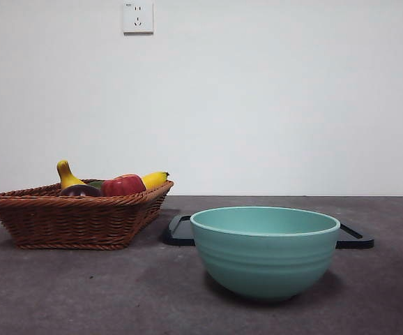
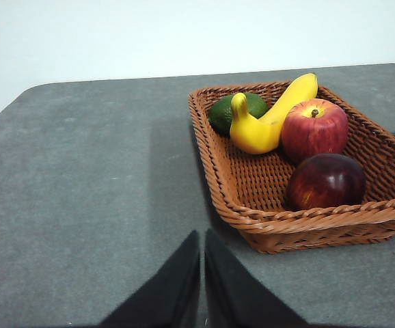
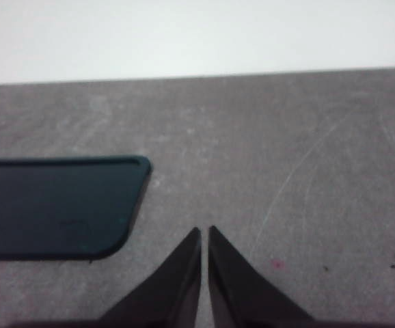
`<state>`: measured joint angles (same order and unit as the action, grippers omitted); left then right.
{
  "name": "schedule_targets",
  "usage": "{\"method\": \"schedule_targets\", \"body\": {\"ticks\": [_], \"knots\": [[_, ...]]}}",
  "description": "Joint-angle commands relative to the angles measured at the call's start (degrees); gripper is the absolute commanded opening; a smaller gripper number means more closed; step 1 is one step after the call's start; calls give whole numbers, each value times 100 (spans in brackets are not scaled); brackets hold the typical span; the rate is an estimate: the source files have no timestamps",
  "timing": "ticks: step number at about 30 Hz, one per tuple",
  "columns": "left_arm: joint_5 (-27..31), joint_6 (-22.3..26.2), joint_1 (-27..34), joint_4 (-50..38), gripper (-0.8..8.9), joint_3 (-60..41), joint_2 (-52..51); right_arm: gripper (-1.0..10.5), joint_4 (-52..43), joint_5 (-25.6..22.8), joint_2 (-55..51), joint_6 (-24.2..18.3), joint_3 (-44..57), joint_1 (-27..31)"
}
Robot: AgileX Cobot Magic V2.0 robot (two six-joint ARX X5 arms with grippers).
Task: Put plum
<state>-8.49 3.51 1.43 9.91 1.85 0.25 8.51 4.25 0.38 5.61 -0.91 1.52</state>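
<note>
The plum (image 2: pixel 326 181), dark maroon and glossy, lies in a brown wicker basket (image 2: pixel 318 232) at its near corner, beside a brighter red apple (image 2: pixel 314 128). In the front view only the plum's (image 1: pixel 81 190) dark top shows over the rim of the basket (image 1: pixel 69 220) at the left. My left gripper (image 2: pixel 202 236) hangs shut and empty over bare table, a short way outside the basket, apart from the plum. The teal bowl (image 1: pixel 264 258) stands empty at the centre right. My right gripper (image 3: pixel 204 231) is shut and empty above the table. Neither arm shows in the front view.
A yellow banana (image 2: pixel 269 119) and a green avocado (image 2: pixel 225 113) share the basket with the apple (image 1: pixel 123 185). A flat black tray (image 1: pixel 177 234) lies behind the bowl; its corner (image 3: pixel 54 205) shows beside my right gripper. A white wall bounds the table's far edge.
</note>
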Motion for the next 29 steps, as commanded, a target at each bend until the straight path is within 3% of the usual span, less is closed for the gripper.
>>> {"method": "schedule_targets", "body": {"ticks": [1,29], "knots": [[11,-13,11,44,10,-120,-7,8,-9,-24,-17,37,31,2],[13,-13,11,44,10,-120,-7,8,48,20,-17,168,26,-4]]}}
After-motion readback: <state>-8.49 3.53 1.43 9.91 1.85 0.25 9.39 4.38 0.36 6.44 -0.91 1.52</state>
